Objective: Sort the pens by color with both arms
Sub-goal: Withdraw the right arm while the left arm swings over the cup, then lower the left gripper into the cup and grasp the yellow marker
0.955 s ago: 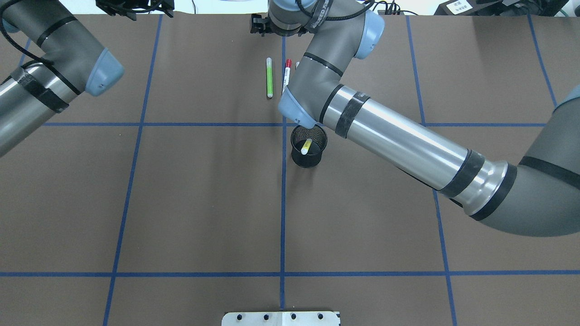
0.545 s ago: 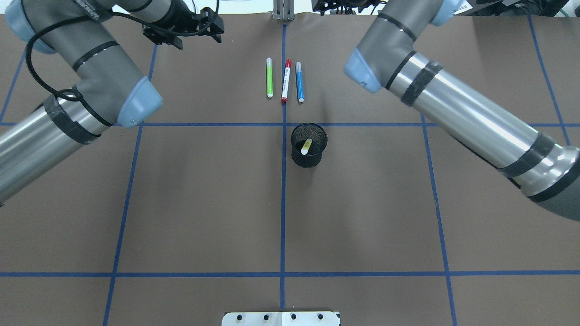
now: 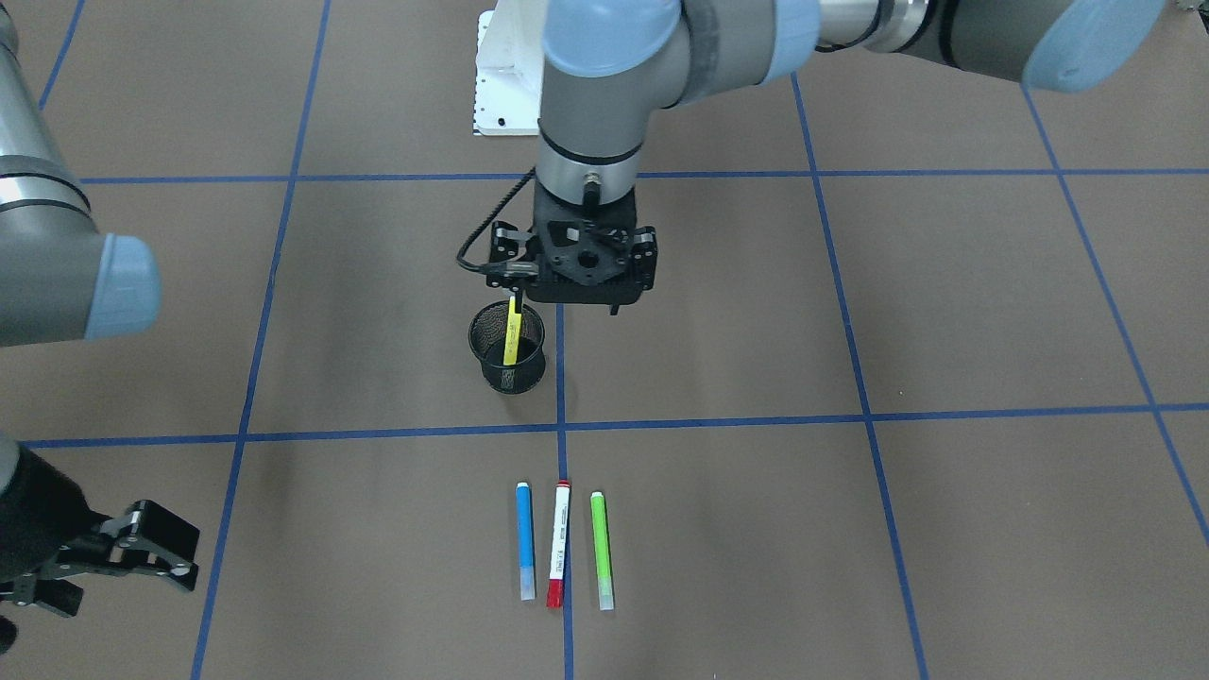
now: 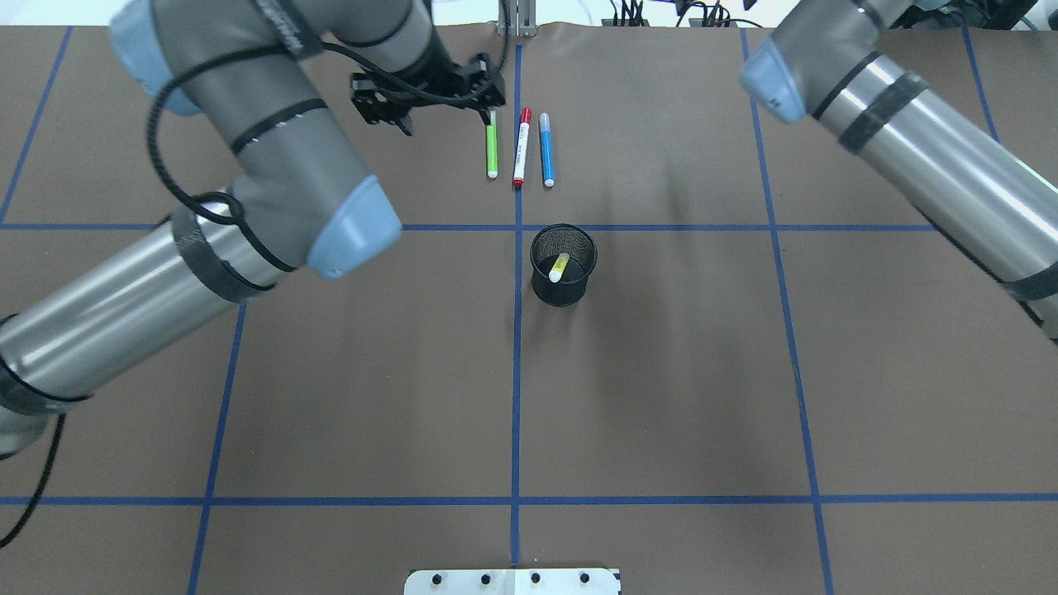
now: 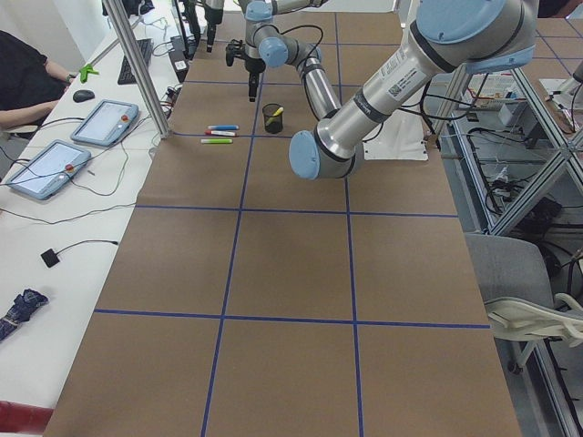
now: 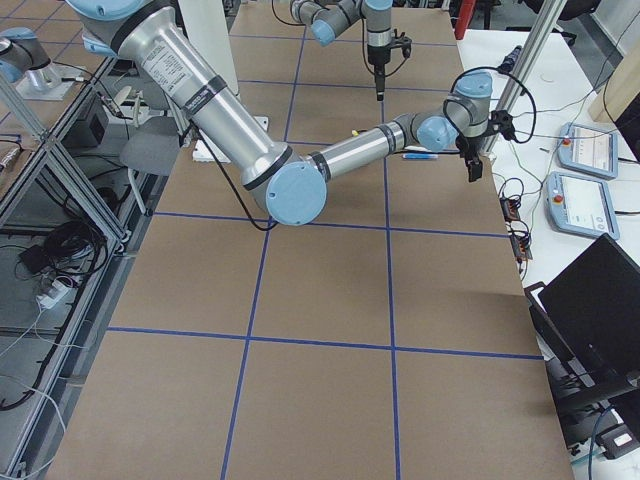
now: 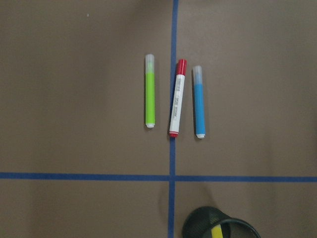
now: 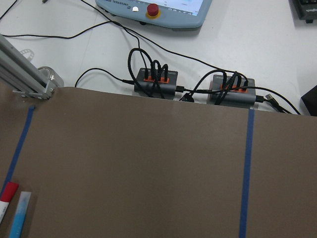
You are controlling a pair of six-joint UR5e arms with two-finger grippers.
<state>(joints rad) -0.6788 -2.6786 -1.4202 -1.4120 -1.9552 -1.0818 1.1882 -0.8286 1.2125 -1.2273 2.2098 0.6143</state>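
The green pen (image 4: pixel 492 149), red-capped pen (image 4: pixel 520 149) and blue pen (image 4: pixel 545 153) are lying side by side near the table's (image 4: pixel 661 397) far edge, and the yellow pen (image 4: pixel 559 268) is leaning in the mesh cup (image 4: pixel 564 289). The left gripper (image 4: pixel 446 99) is hovering by the green pen, open and empty. The right gripper (image 3: pixel 104 567) is gaping, empty.

Yellow pen (image 3: pixel 512 332) stood tilted in mesh cup (image 3: pixel 511 378); blue pen (image 3: pixel 525 543), red-capped white pen (image 3: pixel 558 545), green pen (image 3: pixel 601 550) lay parallel; left gripper (image 3: pixel 581 295) hung overhead.

Brown table cover (image 4: pixel 661 397), blue tape grid (image 4: pixel 516 397), white bench (image 5: pixel 64 300), grey chair (image 5: pixel 510 273)
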